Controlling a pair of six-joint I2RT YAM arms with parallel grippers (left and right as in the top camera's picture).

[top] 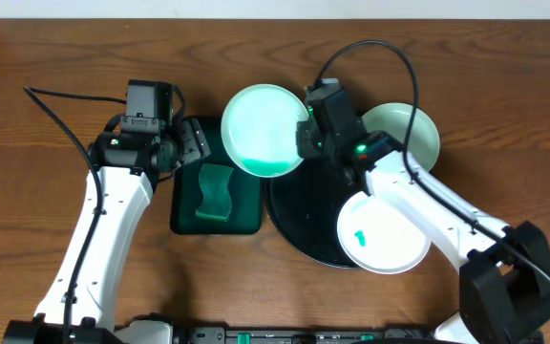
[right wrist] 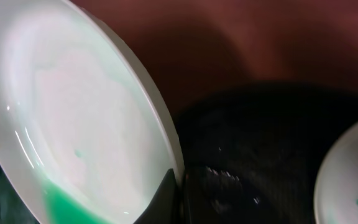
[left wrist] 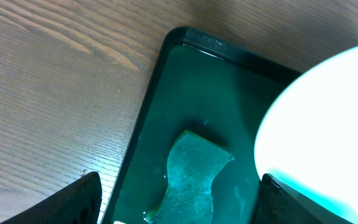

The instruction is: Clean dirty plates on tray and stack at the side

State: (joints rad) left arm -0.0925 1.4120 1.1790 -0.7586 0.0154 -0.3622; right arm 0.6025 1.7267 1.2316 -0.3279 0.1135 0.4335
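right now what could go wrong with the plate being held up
1. The right gripper pinches the plate only at its rim, so it could slip or swing.
2. The plate hangs close to the open left gripper over the sponge; reaching down might knock it.

Straight below the left gripper (left wrist: 178, 202), between its spread fingers, the sponge (left wrist: 191, 180) is lying uncovered in the green tray (left wrist: 229, 50). Just to that hand's right, the lifted plate (top: 261, 129) is overhanging the green tray and blocking sideways travel. To its left, the raised rim is bounding the way, with bare table (left wrist: 55, 93) lying open beyond.

Beneath the right gripper (top: 306, 134), which is pinching the lifted plate's rim, bare black tray (top: 299, 215) is offering room. Back along its arm a smeared plate (top: 385, 234) is occupying the tray's edge. A third plate (top: 413, 129) is sitting to that hand's right.
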